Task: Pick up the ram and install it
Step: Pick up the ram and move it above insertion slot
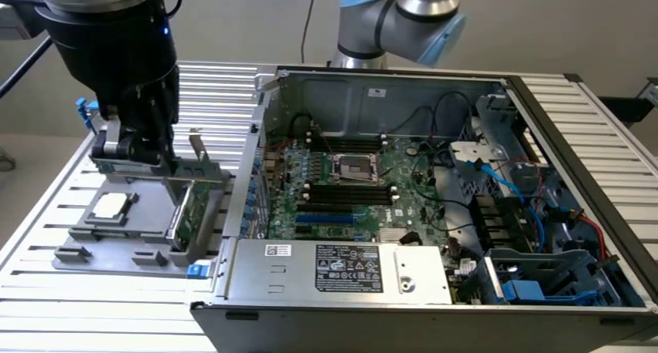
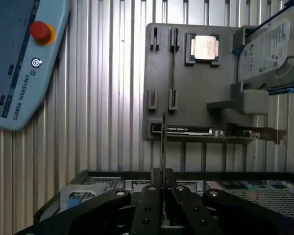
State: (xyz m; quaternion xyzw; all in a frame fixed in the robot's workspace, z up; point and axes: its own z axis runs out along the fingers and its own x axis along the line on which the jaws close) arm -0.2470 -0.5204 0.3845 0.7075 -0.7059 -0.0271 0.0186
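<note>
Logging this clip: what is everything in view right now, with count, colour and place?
ram: one, thin dark edge seen end-on, clamped in the end effector
parts tray: one, grey, on the table at the exterior view's left
processor: one, silver, in a tray pocket
hard drive: one, silver, on the tray
expansion card: one, green with metal bracket, upright at the tray's edge
computer case: one, grey, open, beside the tray
motherboard: one, green, inside the case
teach pendant: one, pale blue with red button, on the table
table: one, silver slats, under everything
arm: one, silver with blue joints, behind the case
end effector: one, black, shut on the ram above the tray
</note>
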